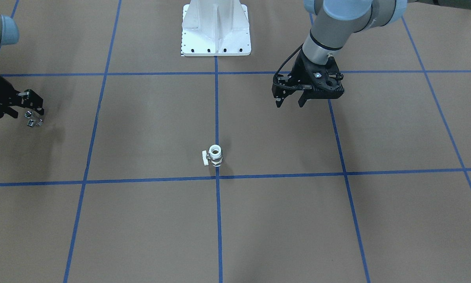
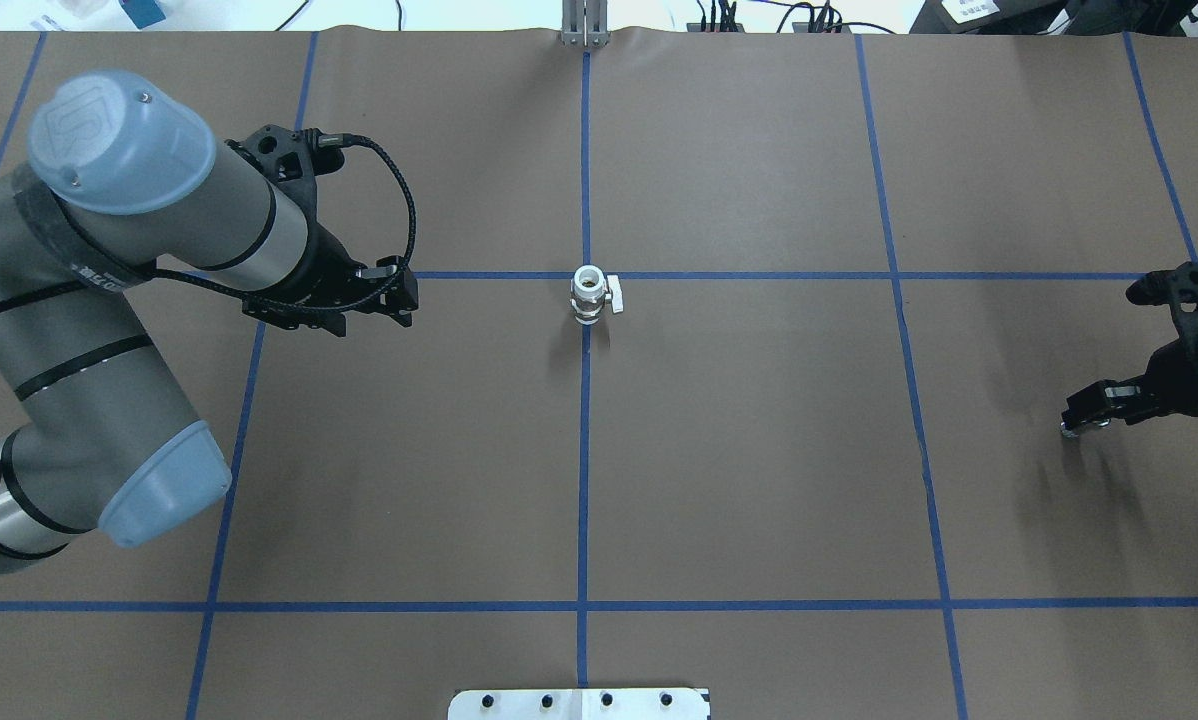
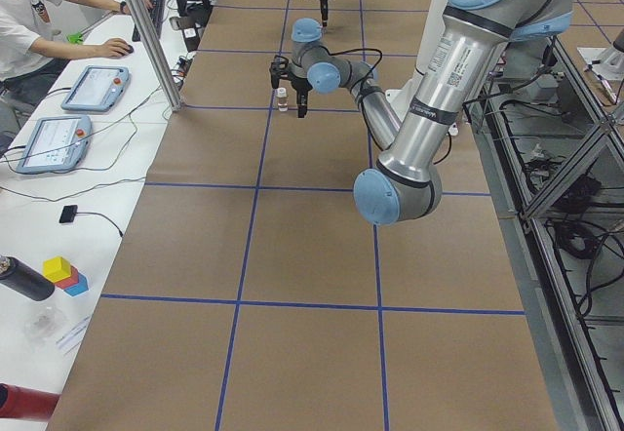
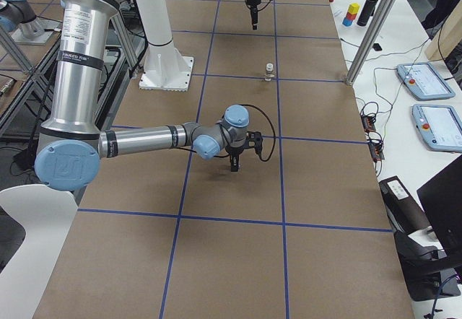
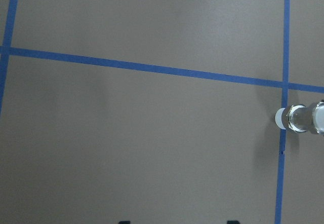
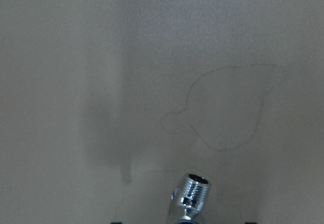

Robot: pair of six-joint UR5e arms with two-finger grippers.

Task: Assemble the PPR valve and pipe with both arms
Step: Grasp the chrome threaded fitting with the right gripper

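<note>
Chrome pipe [image 6: 191, 196] sits closest to the right wrist lens: a bright, threaded metal stub with an open mouth, angled away from the camera and leaning slightly to one side. Its lower body is cut off by the frame edge, so its full long axis cannot be judged there. In the front-facing view it shows as a small cluster of shiny stubs with no white parts.

Right gripper [image 1: 28, 110] is closing on the pipe, low over the worktop [image 1: 149, 129], well off to the robot's right of the base mount [image 1: 216, 29]. Most of this gripper shows at the frame edge in both the front-facing and overhead views.

PPR valve [image 1: 214, 155] stands upright on the worktop, straight out in front of the base mount, on the central blue tape line [image 1: 216, 102] and just short of a cross line. It has white ring ends and a silvery middle band. Its long axis is vertical, with the open white end facing up. The small white lever sticks out sideways toward the robot's right. The left wrist view catches only part of it, at the frame edge.

Left gripper [image 1: 289, 103] hangs above the worktop, forward and to the robot's left of the base mount, well apart from the valve. Its fingers are spread and nothing is between them.
</note>
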